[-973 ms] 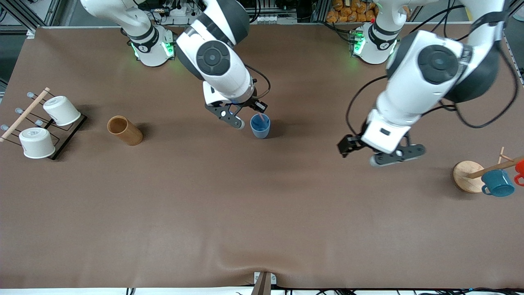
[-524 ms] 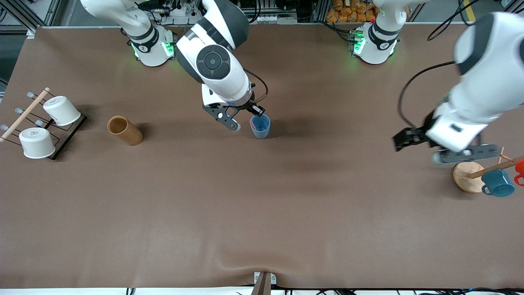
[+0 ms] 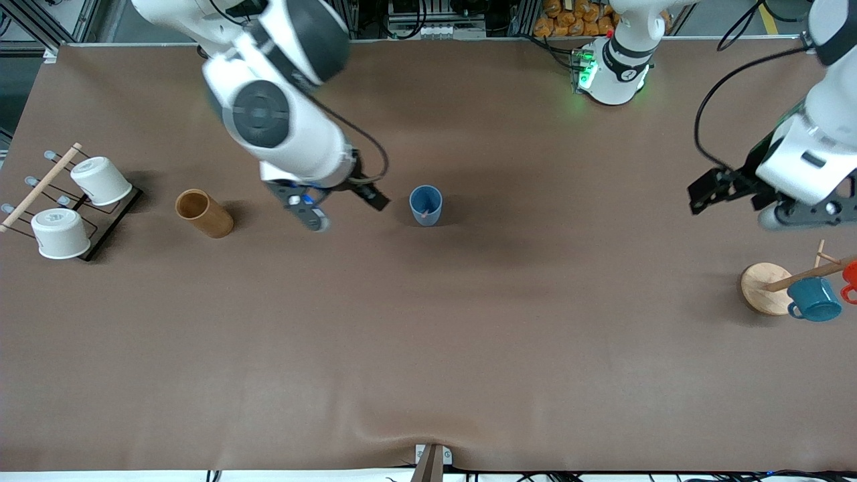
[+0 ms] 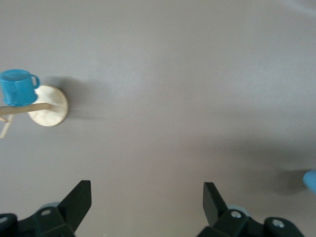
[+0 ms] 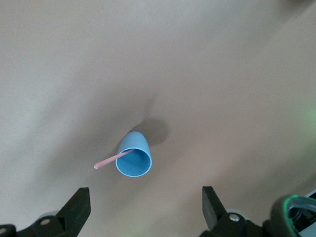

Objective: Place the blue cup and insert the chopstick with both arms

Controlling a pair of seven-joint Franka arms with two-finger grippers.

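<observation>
While the blue cup (image 3: 426,205) stands upright mid-table with the chopstick (image 5: 112,159) leaning inside, you see the right gripper (image 3: 338,209) beside it, over the table, fingers spread, empty. A second ago it pinched the chopstick. The left gripper (image 3: 743,201), also spread, has withdrawn toward the mug rack (image 3: 766,288).
</observation>
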